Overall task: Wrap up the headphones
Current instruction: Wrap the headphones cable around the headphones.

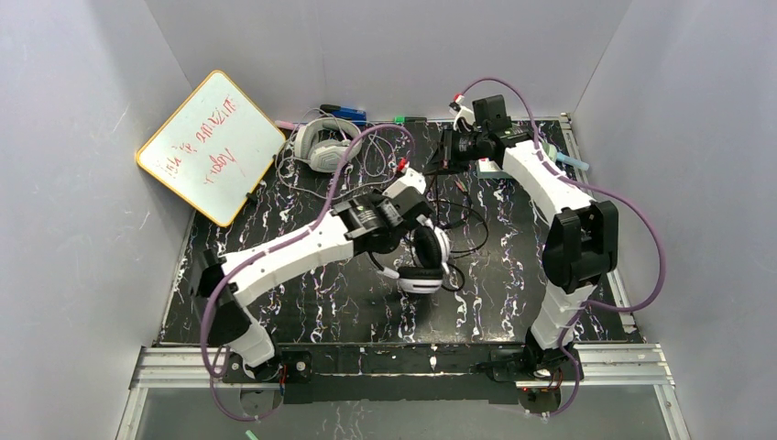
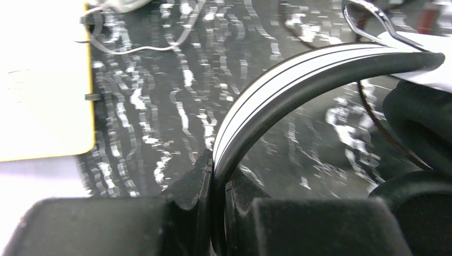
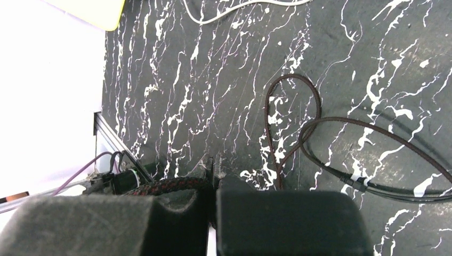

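The black-and-white headset [image 1: 423, 263] is held at the table's centre. My left gripper [image 1: 414, 223] is shut on its striped headband [image 2: 298, 74], with the fingertips [image 2: 205, 173] pinching it edge-on; a black ear cushion [image 2: 421, 122] is at the right. My right gripper [image 1: 438, 158], further back, is shut on the braided black cable [image 3: 165, 185], which comes out to the left of the jaws [image 3: 213, 165]. More of that cable lies in loops [image 3: 304, 122] on the table. The light grey headset [image 1: 316, 145] lies at the back left with its grey cable [image 1: 376, 151]. The mint-green headset is mostly hidden under the right arm.
A yellow-rimmed whiteboard [image 1: 213, 145] leans in the back left corner, and also shows in the left wrist view [image 2: 42, 80]. Markers [image 1: 346, 113] lie along the back edge. Grey walls close in three sides of the black marbled table [image 1: 302, 293].
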Available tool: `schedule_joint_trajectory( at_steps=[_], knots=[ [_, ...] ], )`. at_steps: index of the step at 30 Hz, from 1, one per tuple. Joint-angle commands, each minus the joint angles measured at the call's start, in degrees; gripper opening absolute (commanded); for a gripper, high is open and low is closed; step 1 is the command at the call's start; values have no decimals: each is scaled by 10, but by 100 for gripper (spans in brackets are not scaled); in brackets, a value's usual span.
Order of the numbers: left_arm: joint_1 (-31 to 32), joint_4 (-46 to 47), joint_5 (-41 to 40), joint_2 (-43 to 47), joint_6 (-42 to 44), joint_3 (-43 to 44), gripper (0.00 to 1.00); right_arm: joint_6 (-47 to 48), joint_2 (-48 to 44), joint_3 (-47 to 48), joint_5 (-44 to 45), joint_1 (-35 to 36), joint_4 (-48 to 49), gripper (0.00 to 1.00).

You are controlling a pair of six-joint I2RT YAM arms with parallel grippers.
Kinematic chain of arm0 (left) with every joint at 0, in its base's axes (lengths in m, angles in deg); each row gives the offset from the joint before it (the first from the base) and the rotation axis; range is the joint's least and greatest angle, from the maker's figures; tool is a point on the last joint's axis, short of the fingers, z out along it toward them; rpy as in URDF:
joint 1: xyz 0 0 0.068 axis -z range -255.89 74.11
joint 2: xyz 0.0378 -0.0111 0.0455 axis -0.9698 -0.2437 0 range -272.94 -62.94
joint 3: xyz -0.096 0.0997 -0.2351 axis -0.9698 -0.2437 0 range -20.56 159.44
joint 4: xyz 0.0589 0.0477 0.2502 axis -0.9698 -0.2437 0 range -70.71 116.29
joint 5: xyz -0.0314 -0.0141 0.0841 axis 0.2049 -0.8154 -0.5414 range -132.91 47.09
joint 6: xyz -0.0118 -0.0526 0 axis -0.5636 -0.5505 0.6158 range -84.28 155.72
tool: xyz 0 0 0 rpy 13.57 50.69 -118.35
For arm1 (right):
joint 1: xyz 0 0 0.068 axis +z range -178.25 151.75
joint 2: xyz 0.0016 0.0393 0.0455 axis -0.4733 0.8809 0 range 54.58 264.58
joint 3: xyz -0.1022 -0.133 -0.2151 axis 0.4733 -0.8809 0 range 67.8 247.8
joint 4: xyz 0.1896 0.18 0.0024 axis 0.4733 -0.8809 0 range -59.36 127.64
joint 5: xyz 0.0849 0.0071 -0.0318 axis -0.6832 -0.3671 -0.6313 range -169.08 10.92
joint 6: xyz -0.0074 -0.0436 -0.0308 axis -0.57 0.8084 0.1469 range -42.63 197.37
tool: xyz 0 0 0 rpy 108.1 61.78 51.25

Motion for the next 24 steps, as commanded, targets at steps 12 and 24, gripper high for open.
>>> schedule_joint_trajectory(
  at_steps=[12, 24],
  knots=[
    [0, -285, -410, -179, -281, 140, 0, 18, -125, 18, -118, 2, -86, 7],
    [-120, -166, -182, -105, -291, 163, 0, -17, -204, -91, -152, 8, -48, 7]
  ],
)
